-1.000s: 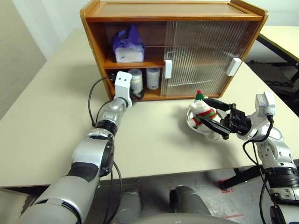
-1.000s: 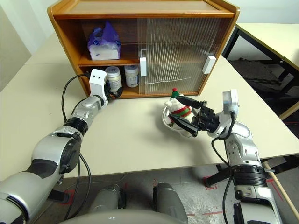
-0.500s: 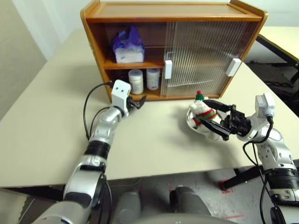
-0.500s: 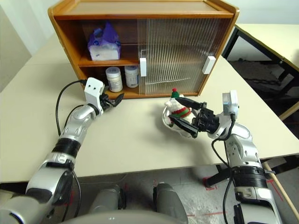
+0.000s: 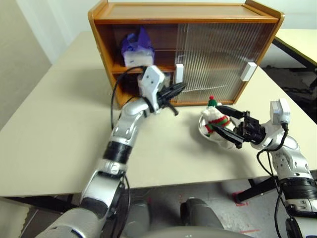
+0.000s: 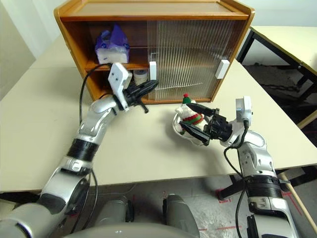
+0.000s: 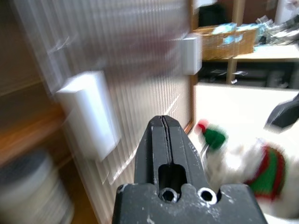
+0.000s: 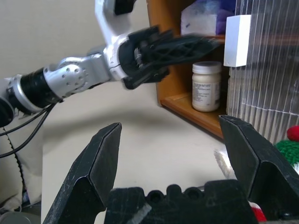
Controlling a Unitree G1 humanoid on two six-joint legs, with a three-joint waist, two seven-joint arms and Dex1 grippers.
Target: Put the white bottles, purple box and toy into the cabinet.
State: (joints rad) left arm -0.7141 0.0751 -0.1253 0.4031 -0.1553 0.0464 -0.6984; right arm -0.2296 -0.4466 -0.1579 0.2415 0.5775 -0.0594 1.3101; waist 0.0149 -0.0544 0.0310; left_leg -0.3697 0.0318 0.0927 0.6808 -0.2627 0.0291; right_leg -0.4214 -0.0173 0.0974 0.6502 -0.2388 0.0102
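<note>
- Plush white toy (image 5: 214, 119) with green hat and striped scarf is sitting in a shiny metal bowl (image 6: 179, 131) on the table (image 5: 54, 124), just in front of the cabinet (image 5: 183, 12) and its ribbed sliding doors
- I am judging it soft, light and squashable, not fragile; the body below the scarf looks the best place to pinch, since the hat would likely slip out
- I am holding my right gripper (image 5: 229, 122) with jaws spread wide, one finger beside the toy, nothing pinched yet
- I am carrying my left gripper (image 5: 174, 92) with jaws pressed together and empty, its tip close to the white handle (image 5: 179, 73) of the nearer door
- Cabinet contents: purple box (image 5: 136, 49) is resting on the upper shelf; one white bottle (image 8: 205, 86) is standing on the lower shelf, and I cannot tell where the second one stands because my left arm is covering that part
- Bowl is likely to slide if I drag the toy sideways, so I am favouring a straight lift
</note>
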